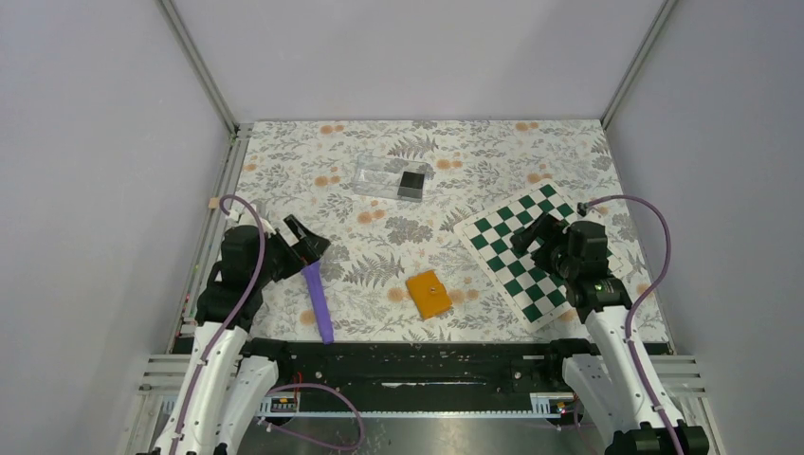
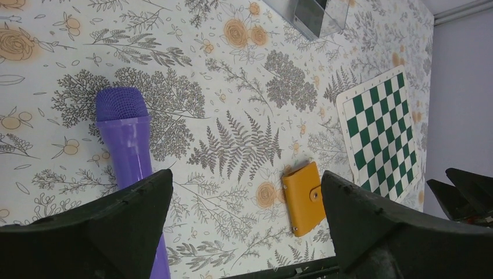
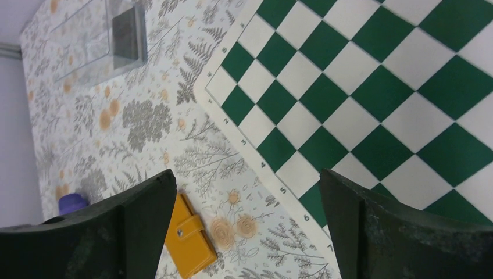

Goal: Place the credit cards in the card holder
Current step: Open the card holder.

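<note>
Both pincers are hovering with fingers spread wide, gripping nothing: the left pincer (image 1: 305, 244) by a purple microphone (image 1: 319, 303), the right pincer (image 1: 533, 235) over a chessboard (image 1: 501, 243). The closed orange card holder (image 1: 429, 294) is lying on the tabletop (image 1: 379, 242) between them. Only the wrist views are showing its snap. Dark cards (image 1: 411, 182) are sitting in a clear box (image 1: 379, 175) at the far side.

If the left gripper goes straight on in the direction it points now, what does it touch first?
Probably the bare flowered tablecloth, between the purple microphone and the orange card holder. The open left gripper seems aimed at neither, though depth is unclear.
</note>
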